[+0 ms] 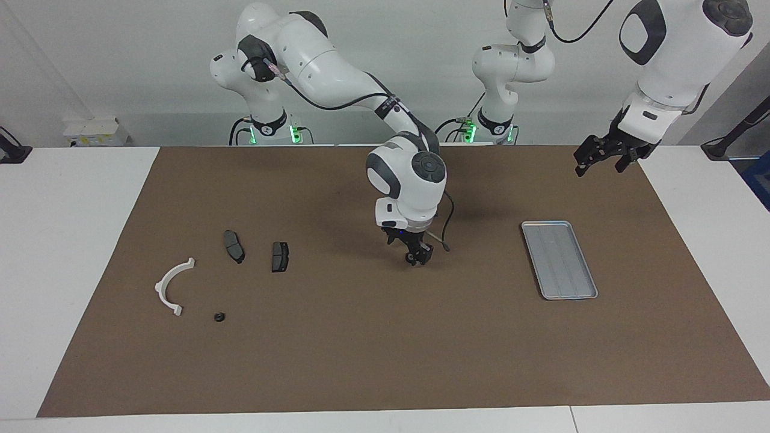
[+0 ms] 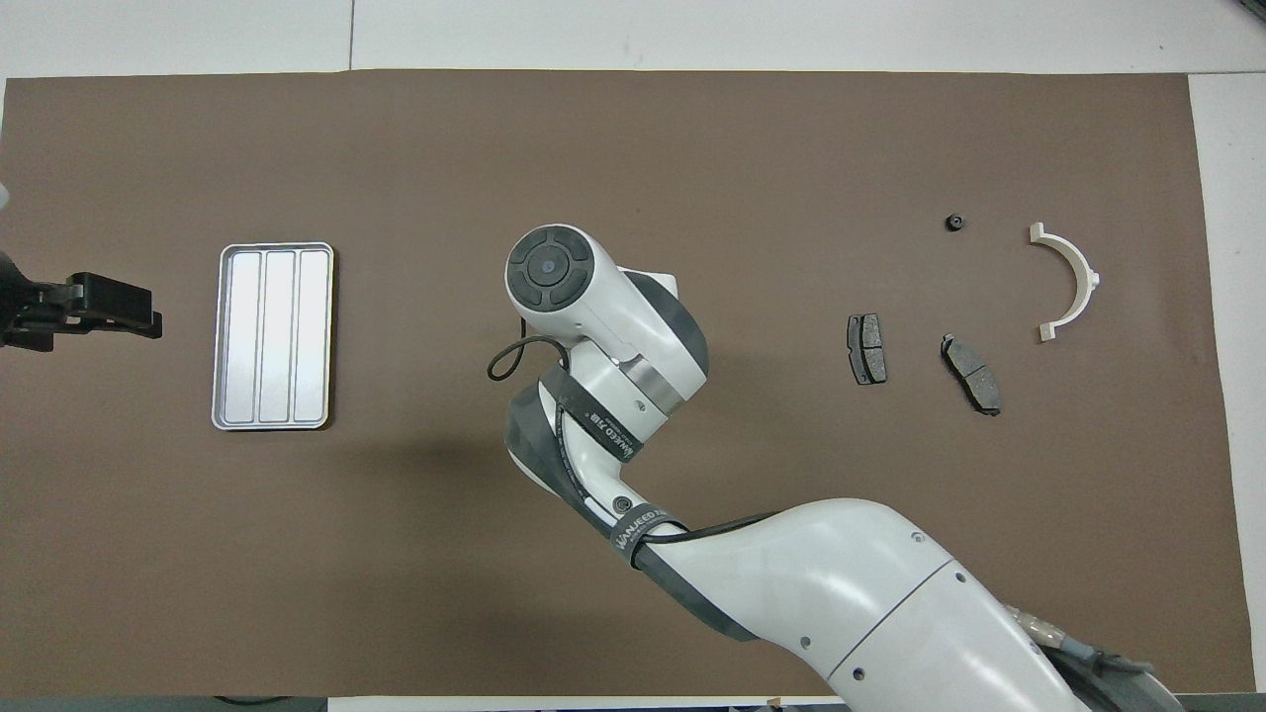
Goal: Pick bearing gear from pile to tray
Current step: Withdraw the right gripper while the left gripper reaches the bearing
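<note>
Nearest the robots, the left gripper waits with fingers spread over the mat's edge; whether the right gripper, over the mat's middle, grips anything I cannot tell. Farther out sit the tray, two brake pads, the white half-ring bracket and a small black round piece.

Robotics lab: two bench-mounted arms, white walls.
</note>
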